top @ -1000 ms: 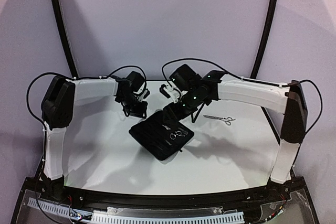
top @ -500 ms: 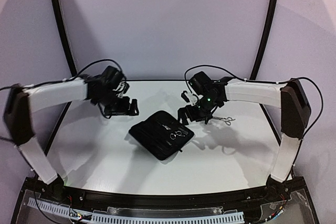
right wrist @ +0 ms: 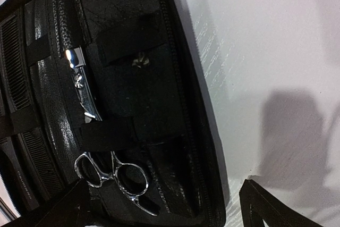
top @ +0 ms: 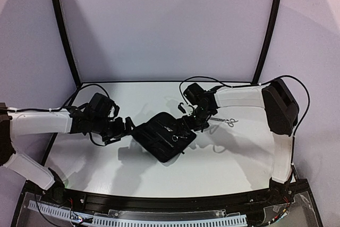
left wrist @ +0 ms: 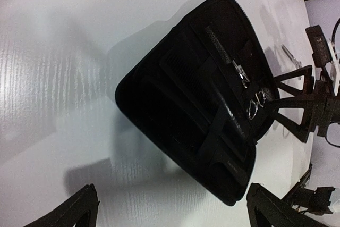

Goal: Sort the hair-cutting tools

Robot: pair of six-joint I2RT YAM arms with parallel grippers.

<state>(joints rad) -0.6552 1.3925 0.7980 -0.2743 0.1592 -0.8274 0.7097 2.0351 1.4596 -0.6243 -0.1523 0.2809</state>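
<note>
Scissors: two, silver. One (right wrist: 101,150) strapped inside the open case (right wrist: 149,67), rings toward the lower frame. The other (top: 226,121) loose on the table (top: 106,163), right of the case and apart from it.
Combs (left wrist: 183,70): two, black, tucked under straps in the case.
Case: one, black, at frame centre from above.
Comb teeth legible in the wrist views only, lost against the black lining from above. Loose pair plain from above, a sliver at upper right in the left wrist view.
Left gripper (top: 126,126) just left of the case, right gripper (top: 192,123) at its right edge. Both sets of jaws spread wide, holding nothing.
Table: white, faintly grained.
Walls (top: 170,25): plain, pale, with black posts (top: 62,30).
</note>
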